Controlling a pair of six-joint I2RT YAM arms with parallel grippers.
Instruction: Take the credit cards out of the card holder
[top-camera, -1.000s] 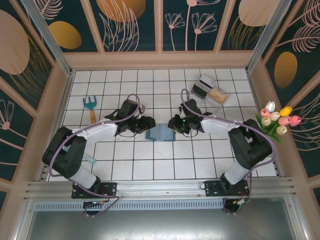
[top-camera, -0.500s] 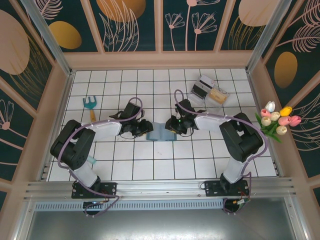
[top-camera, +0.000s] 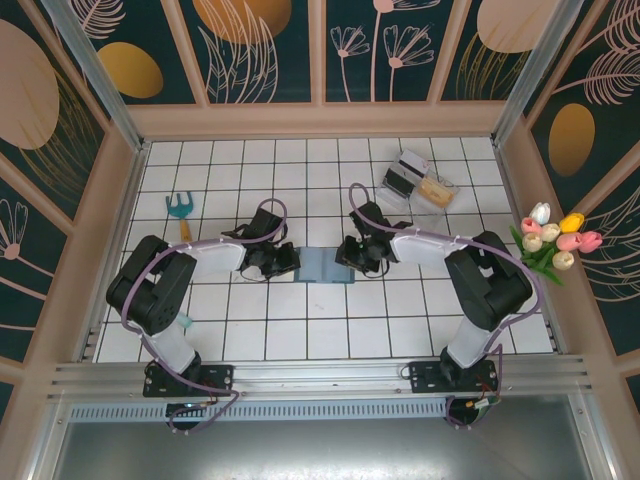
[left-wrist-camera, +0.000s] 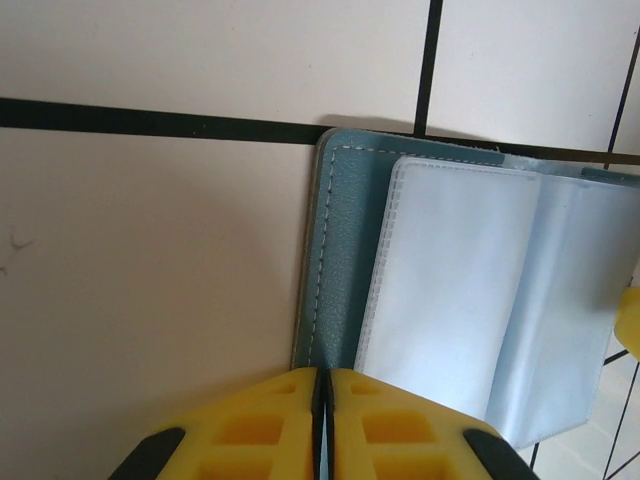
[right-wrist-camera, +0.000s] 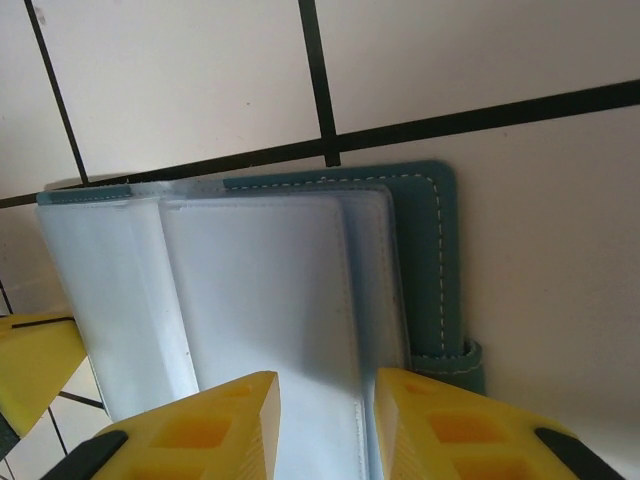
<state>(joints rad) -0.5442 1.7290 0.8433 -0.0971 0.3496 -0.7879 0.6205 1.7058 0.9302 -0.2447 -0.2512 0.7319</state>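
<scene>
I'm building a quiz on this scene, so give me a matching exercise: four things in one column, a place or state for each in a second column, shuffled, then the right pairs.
Things
1. card holder
2. left gripper
3. right gripper
4. tulips

Place or state
A. jaws apart
B. at the far right of the scene
C. lying spread open
D. jaws closed together

Pairs: 1-C, 2-D, 3-A, 4-B
</scene>
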